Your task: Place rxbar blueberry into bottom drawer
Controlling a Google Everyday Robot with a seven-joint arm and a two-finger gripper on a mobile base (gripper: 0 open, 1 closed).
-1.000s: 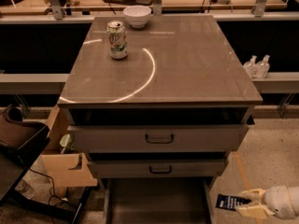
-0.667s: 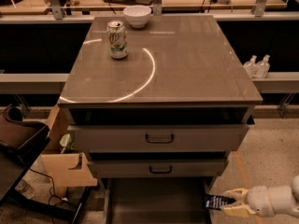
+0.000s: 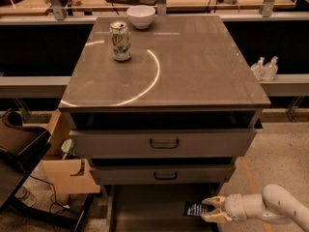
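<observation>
My gripper point(image 3: 208, 209) reaches in from the lower right and is shut on the rxbar blueberry point(image 3: 194, 209), a small dark navy bar with pale print. It holds the bar over the right part of the bottom drawer point(image 3: 145, 208), which is pulled out and shows a dark inside. The two upper drawers point(image 3: 164, 143) with dark handles are above it, slightly open.
A green-white soda can point(image 3: 120, 41) and a white bowl point(image 3: 141, 16) stand on the cabinet top. A cardboard box point(image 3: 67, 175) and a dark chair point(image 3: 19, 149) are at the left. Two clear bottles point(image 3: 264, 67) stand on a shelf at the right.
My gripper has moved left with the bar, from beside the drawer's right edge to over the drawer's inside.
</observation>
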